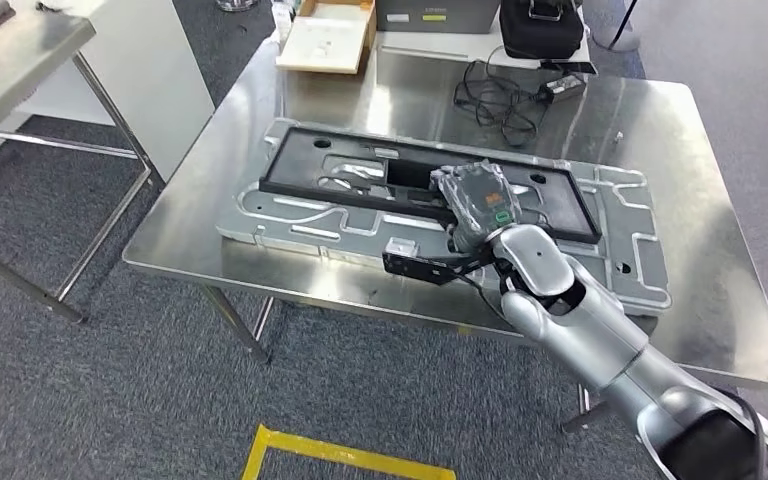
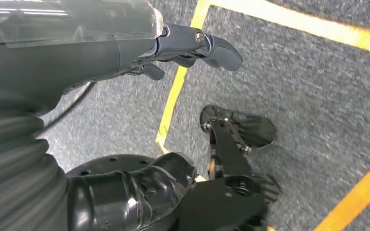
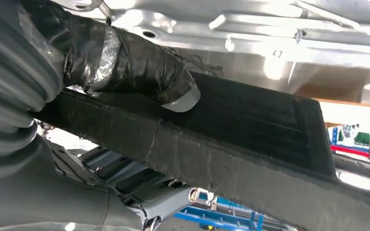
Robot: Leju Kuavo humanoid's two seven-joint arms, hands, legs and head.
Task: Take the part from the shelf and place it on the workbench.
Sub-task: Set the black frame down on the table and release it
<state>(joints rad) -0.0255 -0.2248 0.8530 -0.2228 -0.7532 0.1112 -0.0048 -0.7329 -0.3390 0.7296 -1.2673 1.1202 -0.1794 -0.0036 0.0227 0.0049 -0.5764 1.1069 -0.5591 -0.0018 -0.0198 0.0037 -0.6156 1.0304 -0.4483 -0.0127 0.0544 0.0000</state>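
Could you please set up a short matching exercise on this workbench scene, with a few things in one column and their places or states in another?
Things:
1. black frame part
2. silver metal panel
3. black cable
4. right hand

Places or states:
A. coiled at the table's far side
B. gripping the black frame's edge
C. held over the silver panel
D. lying flat on the steel table

Pairs: 1-C, 2-D, 3-A, 4-B

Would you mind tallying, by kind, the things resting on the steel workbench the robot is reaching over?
Silver stamped metal panel: 1
Black cable bundle with adapter: 1
Total: 2
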